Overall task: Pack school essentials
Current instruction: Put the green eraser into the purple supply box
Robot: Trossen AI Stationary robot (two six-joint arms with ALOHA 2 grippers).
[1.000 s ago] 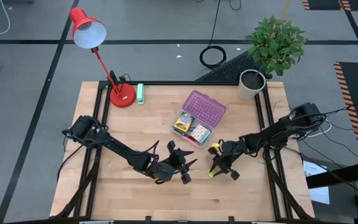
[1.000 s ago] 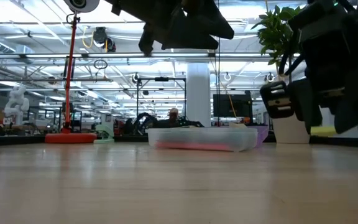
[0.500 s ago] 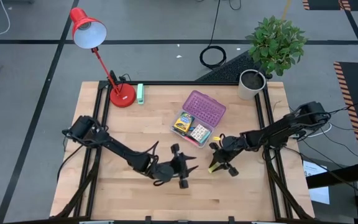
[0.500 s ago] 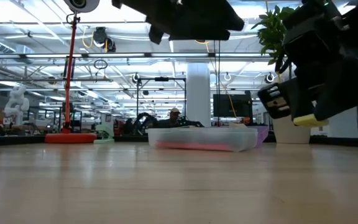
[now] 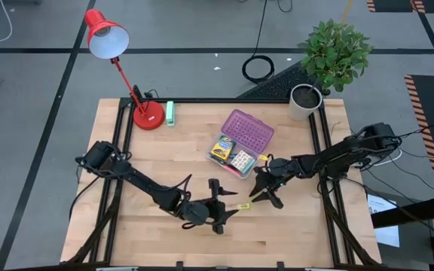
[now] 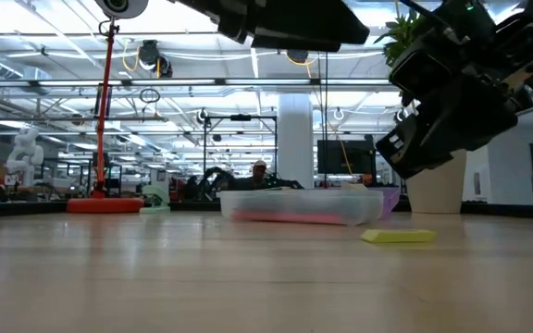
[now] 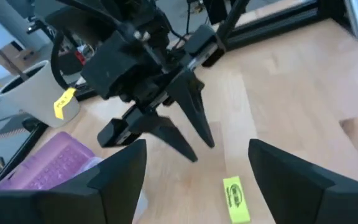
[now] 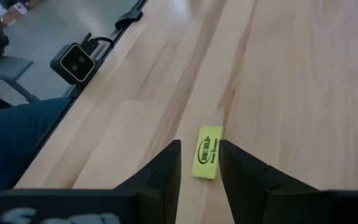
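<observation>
The yellow eraser (image 5: 243, 206) lies flat on the bare counter (image 5: 300, 226) between the two arms, the right gripper (image 5: 266, 197) just beside it with fingers (image 7: 194, 118) slightly open and empty, the left gripper (image 5: 224, 213) close on its other side, wide and likewise empty.

The eraser (image 5: 243, 205) is yellow with dark print on its face. The case (image 5: 230, 159) is clear and its lid (image 5: 248, 132) is purple, dotted with a grid of studs. The lamp (image 5: 108, 39) is red, the small block (image 5: 169, 114) mint green, the plant pot (image 5: 304, 102) white, and the table (image 5: 164, 150) pale wood. Both grippers, left gripper (image 5: 228, 202) and right gripper (image 5: 263, 190), are black.
</observation>
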